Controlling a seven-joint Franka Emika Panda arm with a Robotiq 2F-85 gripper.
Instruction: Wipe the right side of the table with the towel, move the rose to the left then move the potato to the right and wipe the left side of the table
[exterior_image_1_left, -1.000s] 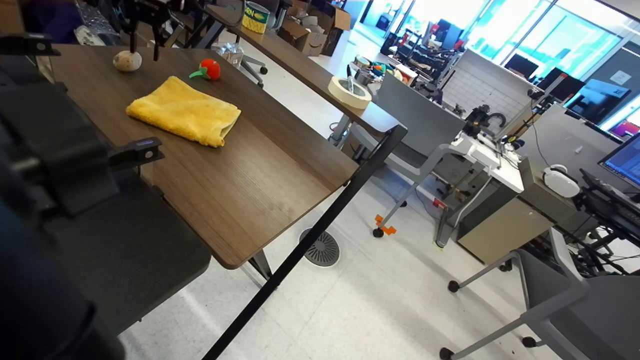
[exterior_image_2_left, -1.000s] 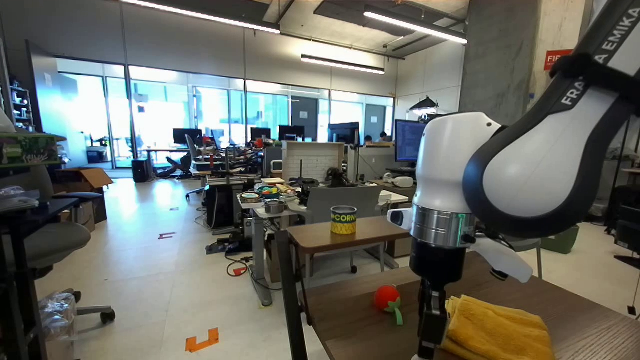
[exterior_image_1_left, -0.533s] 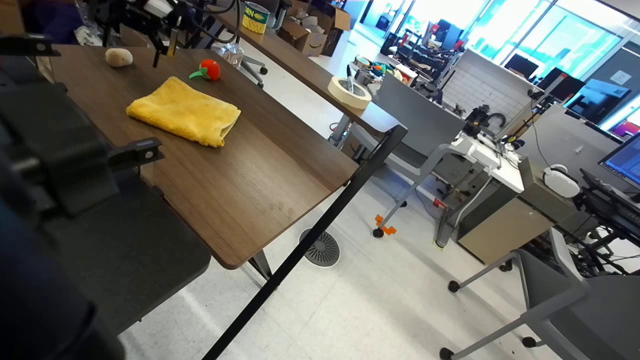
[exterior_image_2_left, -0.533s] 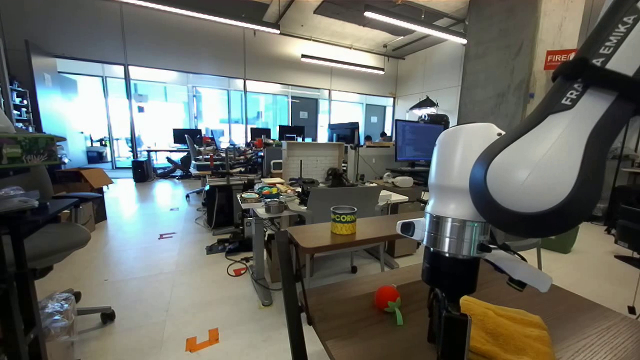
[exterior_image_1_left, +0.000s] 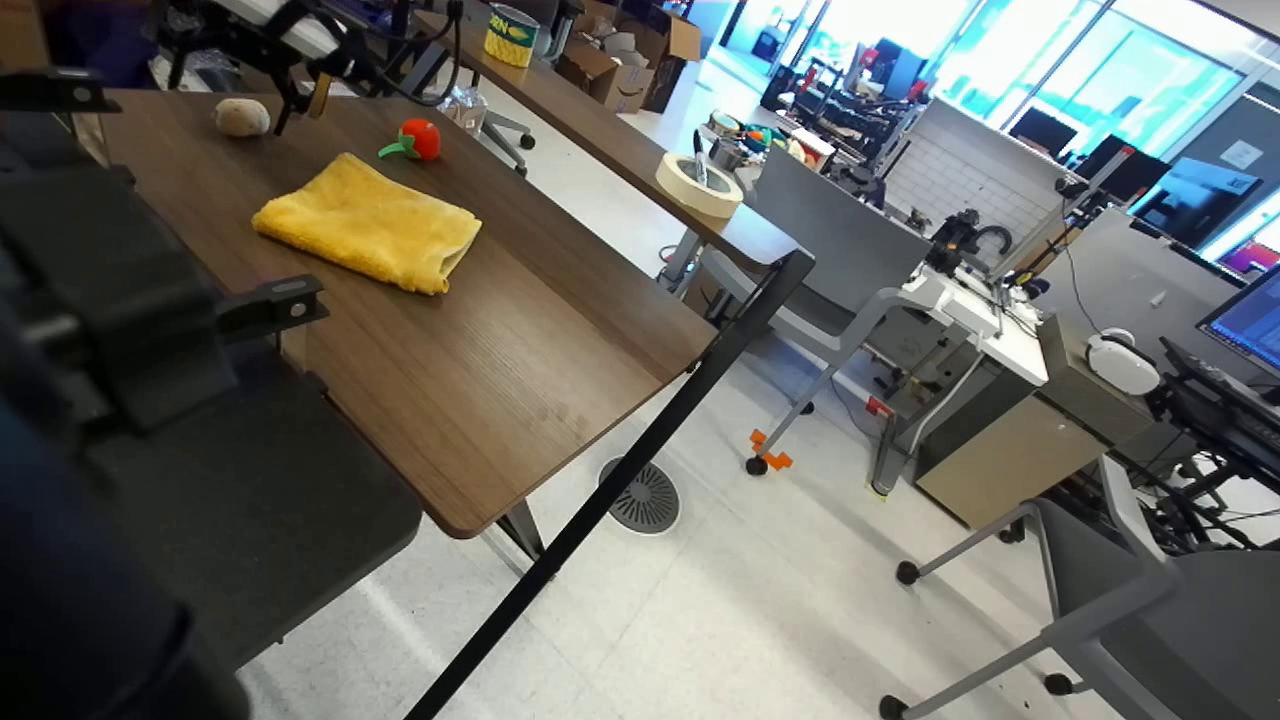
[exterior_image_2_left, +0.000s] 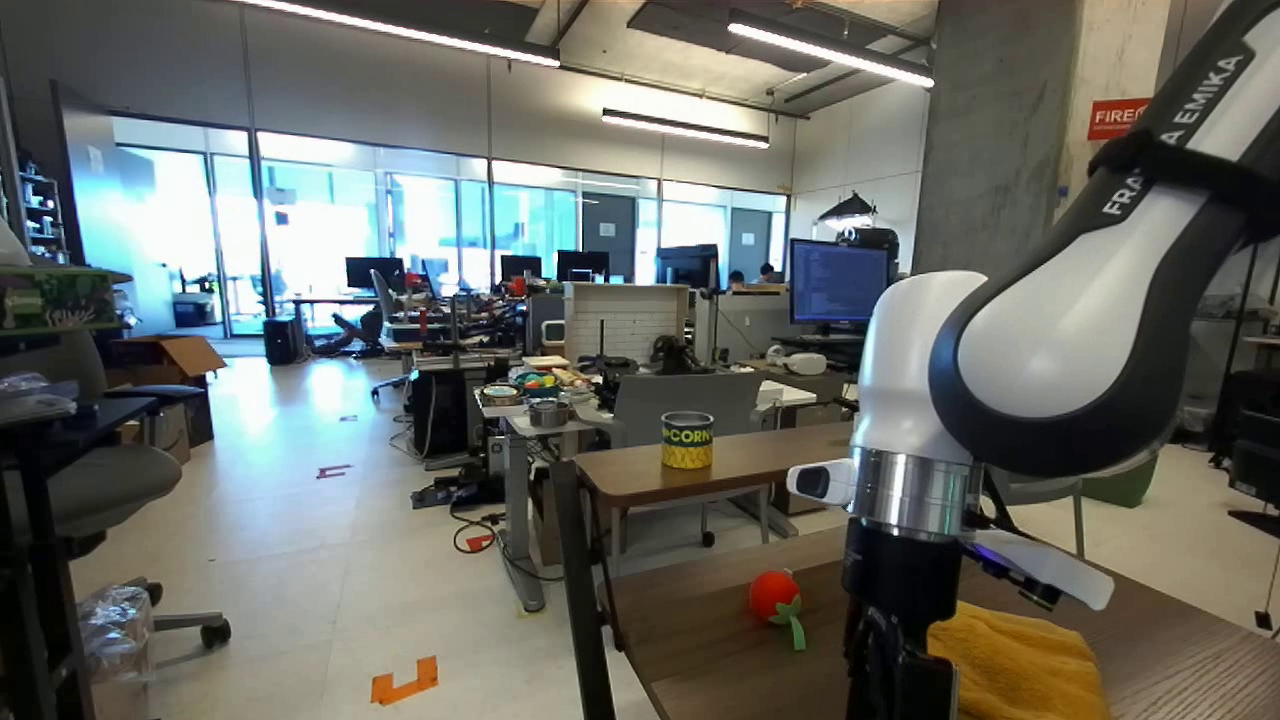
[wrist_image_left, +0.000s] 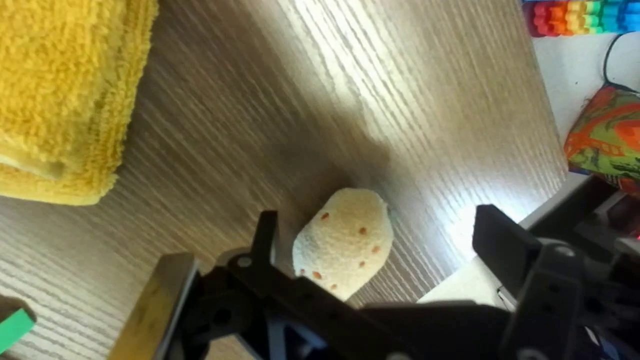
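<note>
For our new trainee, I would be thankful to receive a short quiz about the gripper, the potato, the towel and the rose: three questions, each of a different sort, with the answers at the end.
1. True or false: the gripper is open, and the potato is not clamped in it.
2. How does the towel lie on the table?
A: rolled into a tube
B: folded
C: crumpled into a ball
3. Fill in the colour: in both exterior views, the rose has a red head and a ____ stem.

Key
1. True: in the wrist view the jaws stand wide apart.
2. B
3. green
</note>
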